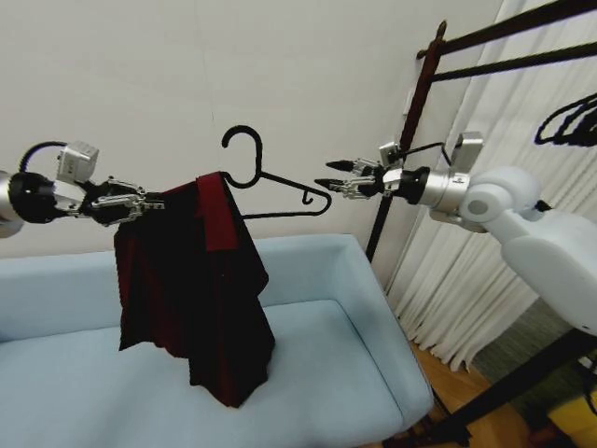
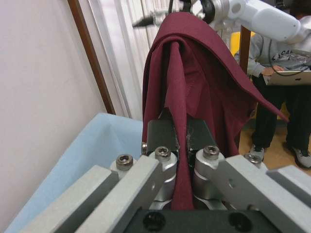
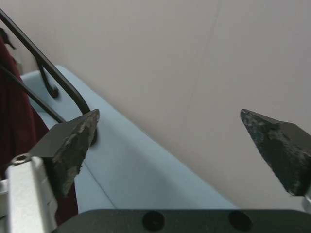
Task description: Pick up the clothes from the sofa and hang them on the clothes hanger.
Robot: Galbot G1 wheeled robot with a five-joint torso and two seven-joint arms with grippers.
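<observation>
A dark red garment [image 1: 191,299] is seen draped over a black hanger [image 1: 280,215] at centre left of the head view, above the pale blue sofa [image 1: 317,336]. Its cloth is pinched between the closed fingers of the left gripper [image 1: 140,201]. The right gripper [image 1: 328,175] is moving just beside the hanger's end, fingers spread wide, nothing gripped.

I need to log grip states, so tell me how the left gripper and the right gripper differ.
The left gripper is shut on the dark red garment; the right gripper is open and holds nothing. The left gripper sits at the cloth-covered end of the hanger, the right gripper by its bare wire end. Both are raised above the sofa at similar height, pointing toward each other.
</observation>
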